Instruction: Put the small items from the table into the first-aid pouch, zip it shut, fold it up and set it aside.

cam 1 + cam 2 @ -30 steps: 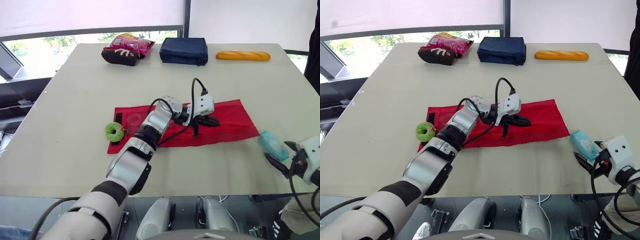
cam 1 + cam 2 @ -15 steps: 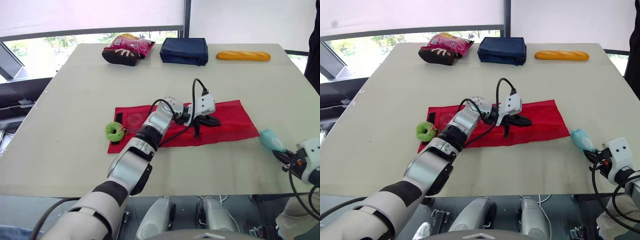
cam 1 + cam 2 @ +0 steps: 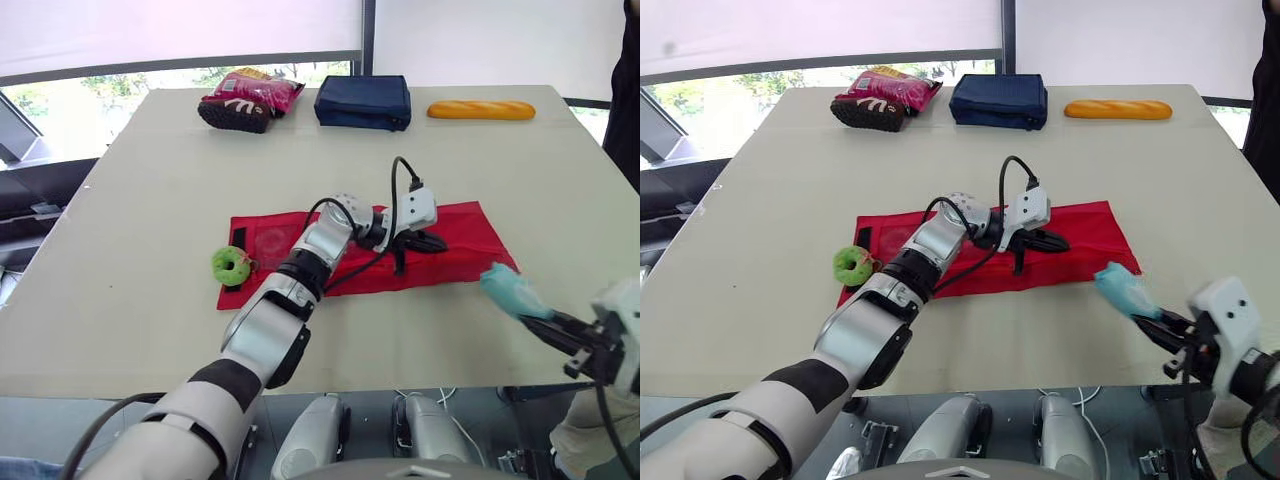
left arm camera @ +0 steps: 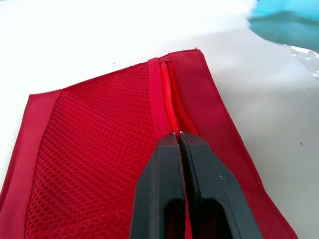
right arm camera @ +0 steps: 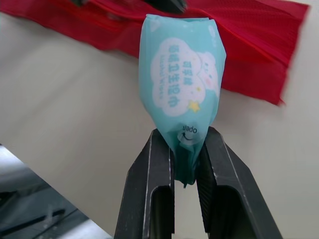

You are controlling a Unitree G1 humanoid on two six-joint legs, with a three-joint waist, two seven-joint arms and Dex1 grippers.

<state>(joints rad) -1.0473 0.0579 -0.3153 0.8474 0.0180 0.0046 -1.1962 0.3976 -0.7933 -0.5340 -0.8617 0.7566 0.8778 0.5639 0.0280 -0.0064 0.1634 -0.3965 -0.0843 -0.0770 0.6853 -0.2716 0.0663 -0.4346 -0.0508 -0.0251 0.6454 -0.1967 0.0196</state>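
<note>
Now the right tool (image 5: 187, 135) has its two fingers pinched on the lower end of the teal wipes packet (image 5: 180, 84), which stands up out of them and looks lifted clear of the desk (image 3: 150, 180). The red pouch (image 3: 460, 235) lies flat, ahead and to the robot's left of that packet. Its long axis runs left to right across the desk, and its left-hand end is the nearer one. The left tool (image 4: 179, 135) is closed, fingertips together on the pouch's zip line (image 4: 170, 99); whether the zip is open there I cannot tell. The right arm is nearer, so the packet likely travels leftward and forward to the zip. A green ring (image 3: 231, 266) lies just beside the pouch's left end
</note>
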